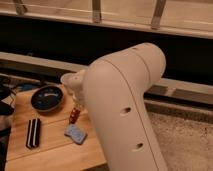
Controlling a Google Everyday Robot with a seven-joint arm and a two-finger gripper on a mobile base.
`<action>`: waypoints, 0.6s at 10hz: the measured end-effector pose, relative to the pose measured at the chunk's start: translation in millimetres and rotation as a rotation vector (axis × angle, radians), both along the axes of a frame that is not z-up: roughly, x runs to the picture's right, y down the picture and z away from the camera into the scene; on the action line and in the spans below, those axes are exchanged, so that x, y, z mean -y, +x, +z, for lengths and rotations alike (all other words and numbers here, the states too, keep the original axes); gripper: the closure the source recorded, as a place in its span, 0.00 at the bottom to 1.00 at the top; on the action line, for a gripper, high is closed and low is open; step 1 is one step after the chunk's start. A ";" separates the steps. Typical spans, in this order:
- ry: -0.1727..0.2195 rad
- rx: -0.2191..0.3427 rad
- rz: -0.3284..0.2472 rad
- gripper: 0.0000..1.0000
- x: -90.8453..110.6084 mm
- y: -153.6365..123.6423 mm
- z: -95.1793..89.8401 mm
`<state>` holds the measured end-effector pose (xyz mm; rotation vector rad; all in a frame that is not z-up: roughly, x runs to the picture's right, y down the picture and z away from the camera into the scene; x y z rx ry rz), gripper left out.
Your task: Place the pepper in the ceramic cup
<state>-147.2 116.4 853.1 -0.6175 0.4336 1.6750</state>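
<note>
- Gripper: partly visible. It is the small white piece just left of the big white arm link [125,110] that fills the middle of the view. I can't tell its opening or whether it holds anything.
- Small dark red elongated pepper [75,114]: shows just left of the arm link, toward the right side of the visible wooden tabletop [50,150]. It stands steeply, nearly upright. I can't tell whether it rests on the wood or is lifted.
- Ceramic cup: the wide dark blue-black round bowl near the far edge of the tabletop, to the pepper's left.
- Doing the step well, my read:
  - Carry the pepper left and toward the far edge until it is centred over the bowl.
  - The mouth is wide, but still bring the pepper in end-first, low and slow.
  - Let go only once the tip is inside the rim.
  - Don't nudge the bowl.

- Count:
  - One pepper.

  - One bowl.
  - One blue rectangular sponge [76,133], just on the near-edge side of the pepper.
  - One black striped flat block [33,132], toward the left edge.
</note>
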 end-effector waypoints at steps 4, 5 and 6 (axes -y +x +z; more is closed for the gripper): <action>-0.014 0.082 -0.040 0.53 -3.5 -24.8 7.9; -0.014 0.090 -0.043 0.41 -3.7 -23.4 7.5; -0.009 0.096 -0.043 0.33 -2.9 -23.0 7.0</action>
